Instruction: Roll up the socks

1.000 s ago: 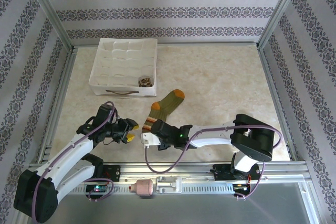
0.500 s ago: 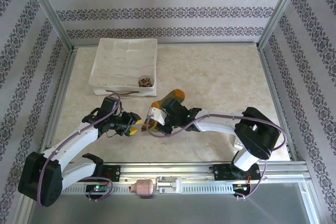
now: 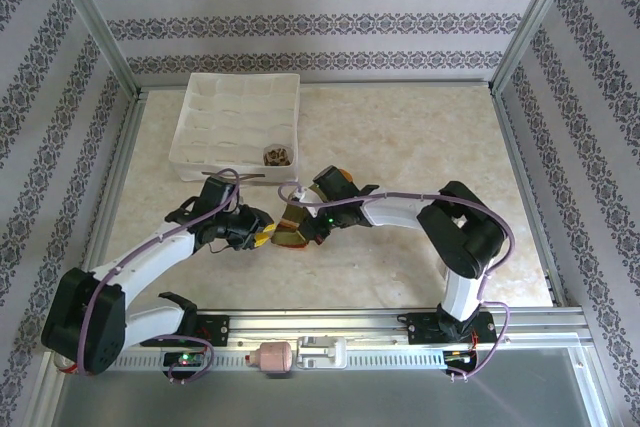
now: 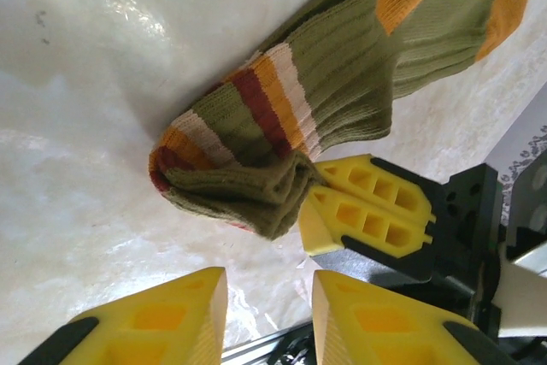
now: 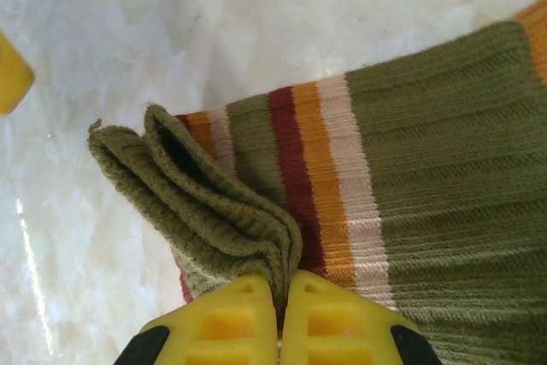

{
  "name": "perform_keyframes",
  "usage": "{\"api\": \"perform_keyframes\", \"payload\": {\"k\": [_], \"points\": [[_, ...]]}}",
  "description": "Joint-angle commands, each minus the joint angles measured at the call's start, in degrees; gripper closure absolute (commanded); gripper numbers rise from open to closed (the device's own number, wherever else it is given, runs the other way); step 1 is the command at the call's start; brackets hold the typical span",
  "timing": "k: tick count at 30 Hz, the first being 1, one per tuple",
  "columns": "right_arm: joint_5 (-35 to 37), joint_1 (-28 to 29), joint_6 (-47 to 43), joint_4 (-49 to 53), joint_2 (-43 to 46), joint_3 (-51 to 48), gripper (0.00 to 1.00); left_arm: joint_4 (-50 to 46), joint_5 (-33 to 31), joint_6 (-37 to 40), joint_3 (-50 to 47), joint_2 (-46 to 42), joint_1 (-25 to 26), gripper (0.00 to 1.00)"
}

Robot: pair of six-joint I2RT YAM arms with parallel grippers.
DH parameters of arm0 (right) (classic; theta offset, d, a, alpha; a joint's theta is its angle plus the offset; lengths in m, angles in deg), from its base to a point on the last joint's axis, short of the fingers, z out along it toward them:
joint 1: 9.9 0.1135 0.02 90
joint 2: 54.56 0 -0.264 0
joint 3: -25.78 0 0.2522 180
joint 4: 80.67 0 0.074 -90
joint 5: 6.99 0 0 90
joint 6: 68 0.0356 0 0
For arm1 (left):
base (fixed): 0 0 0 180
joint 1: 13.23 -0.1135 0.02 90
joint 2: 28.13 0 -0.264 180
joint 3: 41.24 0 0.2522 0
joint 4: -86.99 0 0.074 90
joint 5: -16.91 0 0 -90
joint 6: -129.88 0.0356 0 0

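Right gripper [image 5: 279,286] is clamped on the olive sock [image 5: 410,168] at its folded cuff. Left gripper [image 4: 267,301] has its jaws apart, empty, just beside the fold. We judge the roll barely begun; the foot lies flat on the table [image 3: 420,137]. The brown bundle [image 3: 277,156] in the white organizer [image 3: 190,162] is not the olive sock's mate, but too small to identify.

Top camera high, rear, looking down over table [image 3: 420,137]; wrist cameras close, sharing olive sock [image 4: 342,66] cuff.

The left arm [image 3: 140,265] and right arm [image 3: 400,213] wear white shells over black joints, a purple cable [image 3: 226,174] along each, with yellow, square-pocketed fingers [image 5: 231,322].
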Motion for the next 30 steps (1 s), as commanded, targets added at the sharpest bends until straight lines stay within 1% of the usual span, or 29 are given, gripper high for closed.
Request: {"api": "perform_keyframes", "payload": {"k": [1,5,8,14,16,19,21,25,27,30], "points": [[-0.72,-0.43,1.87,2.98,-1.98,2.64,1.0,4.31,-0.2,1.16,1.81,2.37,1.83,0.72],[0.46,-0.8,3.49,3.97,-3.38,2.95,1.0,6.16,-1.56,2.23,3.32,6.68,4.13,0.79],[1.13,-1.24,4.89,4.62,-3.99,2.9,1.0,6.42,-3.97,3.58,4.29,9.43,5.58,0.81],[2.32,-1.99,7.15,2.53,-2.75,0.52,1.0,2.41,-9.1,6.77,7.96,13.41,6.85,0.82],[2.48,-2.02,7.57,1.3,-1.57,-0.75,1.0,0.79,-10.49,7.61,9.03,13.44,6.95,0.81],[2.74,-2.36,8.73,-1.22,0.88,-2.96,1.0,-4.08,-13.45,8.93,10.63,11.56,7.25,0.71],[2.74,-2.48,9.53,-2.35,2.46,-3.88,1.0,-6.9,-15.3,8.52,10.13,9.03,7.37,0.69],[2.56,-2.72,10.79,-2.84,4.36,-4.05,1.0,-5.76,-14.58,6.4,7.34,5.9,7.58,0.68],[2.88,-2.68,11.41,-2.85,5.24,-4.0,1.0,-3.78,-13.29,4.97,6.28,6.18,8.19,0.66],[3.42,-2.81,12.06,-2.62,6.65,-4.18,1.0,-0.96,-13.16,2.88,5.39,7.47,10.01,0.62]]}}
